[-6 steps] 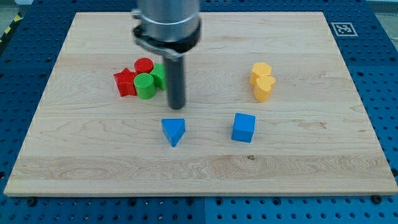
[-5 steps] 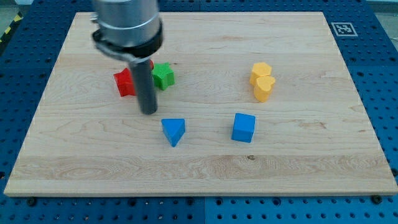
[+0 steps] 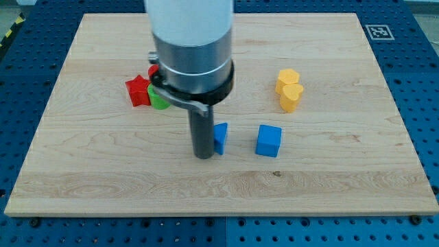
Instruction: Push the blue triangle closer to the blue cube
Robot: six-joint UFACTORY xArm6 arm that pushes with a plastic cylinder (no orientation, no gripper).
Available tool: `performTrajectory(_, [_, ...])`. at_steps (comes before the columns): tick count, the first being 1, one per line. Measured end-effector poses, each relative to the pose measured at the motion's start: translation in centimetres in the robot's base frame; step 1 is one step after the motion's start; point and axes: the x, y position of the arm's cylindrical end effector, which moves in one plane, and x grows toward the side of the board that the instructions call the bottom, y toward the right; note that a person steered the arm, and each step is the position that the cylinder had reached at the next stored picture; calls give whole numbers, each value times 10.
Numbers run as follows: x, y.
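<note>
A small blue triangular plastic block [image 3: 221,136] sits just below the centre of the frame on a pale wooden board [image 3: 329,178], its left part hidden behind the dark rod, so only a narrow blue sliver shows. It looks light, rigid and smooth-sided, the sort of piece that should slide readily over the wood and may twist if pressed off-centre; a push through the middle of its left face seems the safest contact. Which way its point faces, and how its long axis lies, cannot be told here, since the rod covers most of it.

My tip [image 3: 204,156] rests on the board at the triangle's left side, touching it or very nearly so. The arm carries no jaws to open or close; it ends in the bare rod, which holds nothing.

To the right of the triangle, near but apart, stands the blue plastic cube [image 3: 269,140], with bare wood between the two. The push appears well under way, with that remaining gap still to close.

Further out, in the upper right of the middle area, two yellow blocks [image 3: 289,89] sit touching, one above the other. At the left, partly behind the arm's grey collar, a red star-shaped block [image 3: 138,90] lies beside a green block [image 3: 159,101], with another red block [image 3: 153,71] just peeping out above; their shapes are otherwise hidden.
</note>
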Motion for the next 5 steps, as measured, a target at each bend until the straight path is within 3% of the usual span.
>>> performTrajectory(5, [-73,87])
